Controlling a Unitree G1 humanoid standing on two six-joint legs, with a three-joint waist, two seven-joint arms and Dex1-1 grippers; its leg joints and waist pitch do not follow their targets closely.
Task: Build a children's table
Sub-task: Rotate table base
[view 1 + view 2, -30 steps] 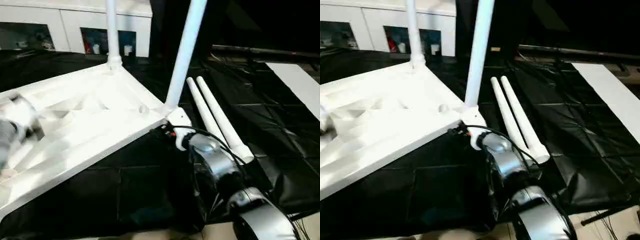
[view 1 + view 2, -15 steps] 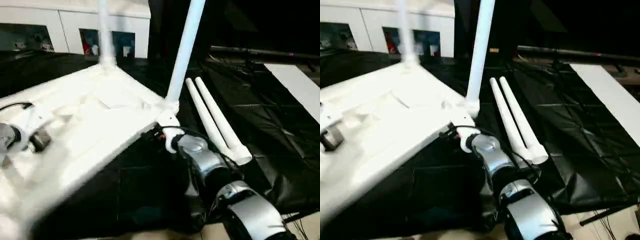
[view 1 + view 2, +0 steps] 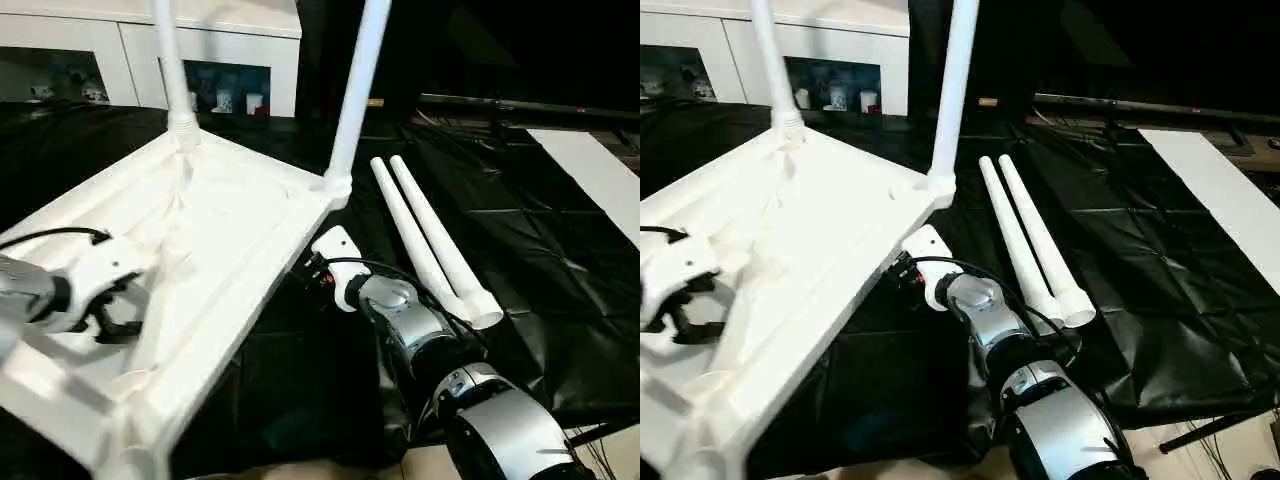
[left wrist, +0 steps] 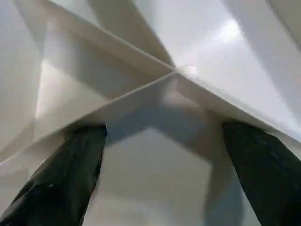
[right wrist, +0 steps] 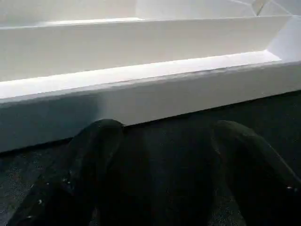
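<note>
The upturned tabletop (image 3: 230, 230) is lying under the left gripper (image 3: 112, 318), fingers spread wide over its ribs; the right gripper (image 5: 162, 141) (open, empty) is hovering just beside its edge.

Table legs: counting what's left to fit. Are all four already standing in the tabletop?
No: two legs stand in sockets; two loose legs lie beside the tabletop.

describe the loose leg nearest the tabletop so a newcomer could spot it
Start at the upside-down white tabletop with two legs standing up from its far corners. To its right, on the black sheet, two loose white legs lie side by side. It is the left leg, closer to the tabletop's edge.
</note>
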